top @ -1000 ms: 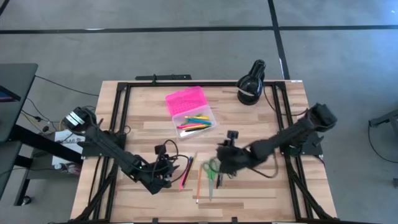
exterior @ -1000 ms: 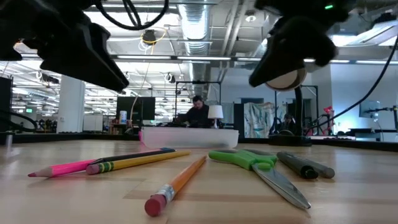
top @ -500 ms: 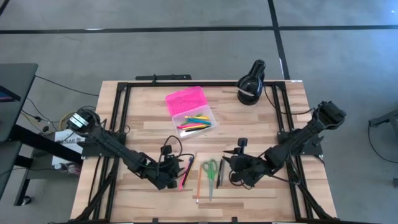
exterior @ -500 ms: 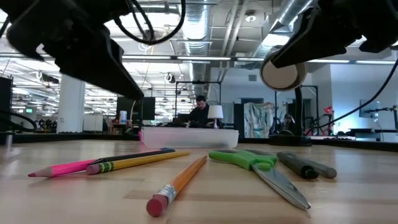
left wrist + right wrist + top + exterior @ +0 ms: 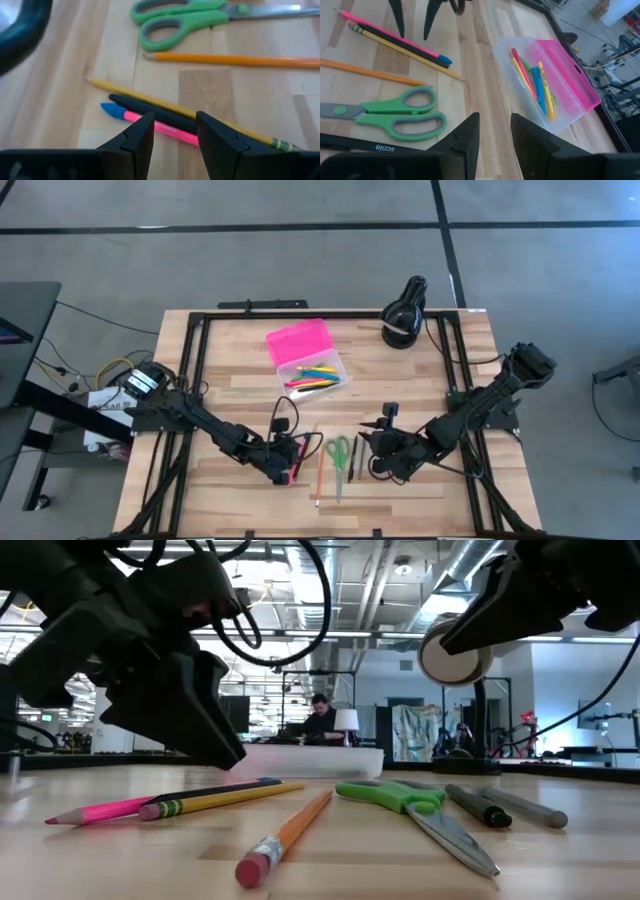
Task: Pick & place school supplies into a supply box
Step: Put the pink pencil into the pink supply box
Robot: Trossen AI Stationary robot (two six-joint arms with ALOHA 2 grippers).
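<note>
The supply box (image 5: pixel 308 360) lies open at the table's middle far part, pink lid beside a clear base that holds several coloured pens (image 5: pixel 535 75). On the near middle lie a pink pencil (image 5: pixel 165 127), a black pen (image 5: pixel 150 111), a yellow pencil (image 5: pixel 150 100), an orange pencil (image 5: pixel 319 475), green-handled scissors (image 5: pixel 339 455) and dark markers (image 5: pixel 353 461). My left gripper (image 5: pixel 175 122) is open, low over the pink pencil and black pen, its fingers spaced along their length. My right gripper (image 5: pixel 492 120) is open, hovering just right of the scissors and markers.
A black rounded object with a white band (image 5: pixel 403 315) stands at the far right corner. Black frame rails (image 5: pixel 195 370) run along the table's left, right and far sides. Bare wood lies to the right of the box. A person sits in the room beyond the table (image 5: pixel 320 720).
My left gripper has moved toward the table's right and come down over the pink pencil and black pen. My right gripper drew back from above the scissors toward the right and near edge, then held still. The grey marker has shifted a little to the right; the other supplies have stayed in place.
</note>
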